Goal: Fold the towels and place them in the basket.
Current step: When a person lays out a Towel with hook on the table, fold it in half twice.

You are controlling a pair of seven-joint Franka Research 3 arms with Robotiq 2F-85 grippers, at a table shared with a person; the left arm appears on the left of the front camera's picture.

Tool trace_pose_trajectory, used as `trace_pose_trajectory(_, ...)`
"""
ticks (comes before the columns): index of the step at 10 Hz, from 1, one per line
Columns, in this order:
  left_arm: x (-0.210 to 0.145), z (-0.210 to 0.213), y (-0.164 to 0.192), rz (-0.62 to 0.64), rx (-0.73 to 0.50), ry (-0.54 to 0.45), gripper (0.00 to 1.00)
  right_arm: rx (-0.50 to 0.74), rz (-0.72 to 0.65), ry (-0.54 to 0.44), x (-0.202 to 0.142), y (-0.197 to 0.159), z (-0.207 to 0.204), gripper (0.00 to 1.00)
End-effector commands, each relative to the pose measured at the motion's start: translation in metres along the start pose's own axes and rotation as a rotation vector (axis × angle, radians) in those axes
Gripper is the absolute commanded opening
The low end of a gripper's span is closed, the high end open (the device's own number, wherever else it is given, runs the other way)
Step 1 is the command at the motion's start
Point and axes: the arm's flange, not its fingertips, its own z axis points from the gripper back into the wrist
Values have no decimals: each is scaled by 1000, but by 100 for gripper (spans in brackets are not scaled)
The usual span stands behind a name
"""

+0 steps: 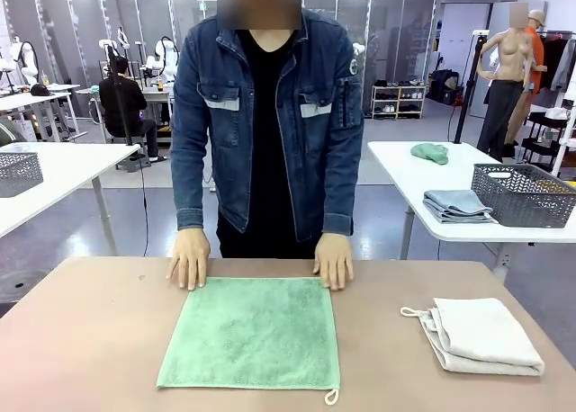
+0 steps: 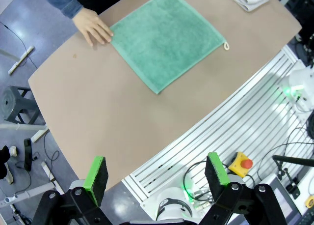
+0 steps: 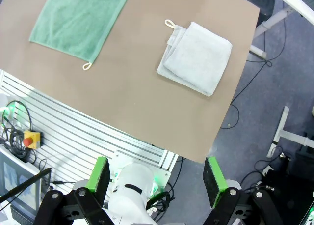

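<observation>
The left gripper (image 2: 156, 175) hangs high off the near table edge, jaws spread wide and empty. The right gripper (image 3: 158, 176) is posed the same way, wide apart with nothing between its pads. Below them the mint green towel (image 1: 250, 331) lies flat and unfolded on the brown table (image 1: 81, 340). A person stands behind it, one hand (image 1: 189, 259) and the other hand (image 1: 333, 261) pressing its far corners. Right of the green towel, apart from it, lies the folded off-white towel (image 1: 481, 335). Farther beyond and right of the green towel, a white side table (image 1: 405, 160) carries a grey mesh basket (image 1: 522, 201) and grey-blue cloths (image 1: 457, 205).
</observation>
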Motion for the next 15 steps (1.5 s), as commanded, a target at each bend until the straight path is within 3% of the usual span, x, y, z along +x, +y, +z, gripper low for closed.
trace_pose_trajectory(1, 1, 0, 0, -8, 0, -6, 100, -4, 2, 1, 2, 1, 1, 95)
trace_pose_trajectory(12, 0, 0, 0, 0, 0, 0, 100, 0, 0, 0, 0, 0, 0, 95)
trace_pose_trajectory(13, 6, -7, -17, -225, 96, -7, 100, -75, 160, 24, 3, 24, -4, 95)
trace_pose_trajectory(15, 18, -30, -47, -509, 108, 48, 100, -186, 477, 59, 15, 85, -23, 95)
